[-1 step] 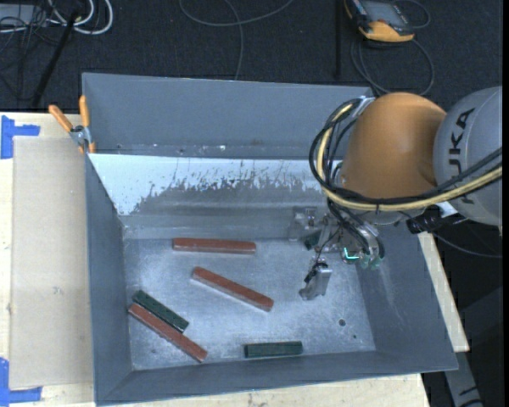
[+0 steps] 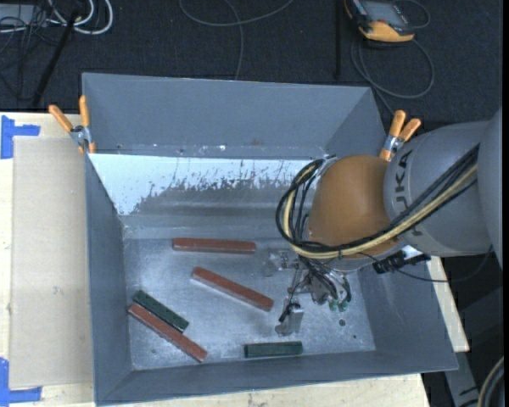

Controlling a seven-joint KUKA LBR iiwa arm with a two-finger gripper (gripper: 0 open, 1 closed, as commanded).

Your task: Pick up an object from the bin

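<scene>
Over the right-front floor of the grey metal bin [image 2: 229,117], the gripper [image 2: 288,320] hangs low. The arm reaches in from the right, with the orange wrist cover [image 2: 348,197] and cable loops [image 2: 290,214] above.

- Open or closed: cannot tell, as wrist hardware masks the tip. Nothing visibly held.
- Nearest things: a short dark green bar [image 2: 273,349] lies flat just nearer the front wall than the tip. The right end of a slanted reddish-brown bar [image 2: 232,288] lies just to its left.
- Likely target is one of these two. The green one lies right along the foot of the front wall, its front long side close against it.
- Further off: a second reddish-brown bar [image 2: 214,245] lies toward the back wall. At front left, a long green bar [image 2: 160,309] and a brown bar [image 2: 167,332] lie side by side, apparently touching, so they look harder to part.
- Pick not yet made.
</scene>
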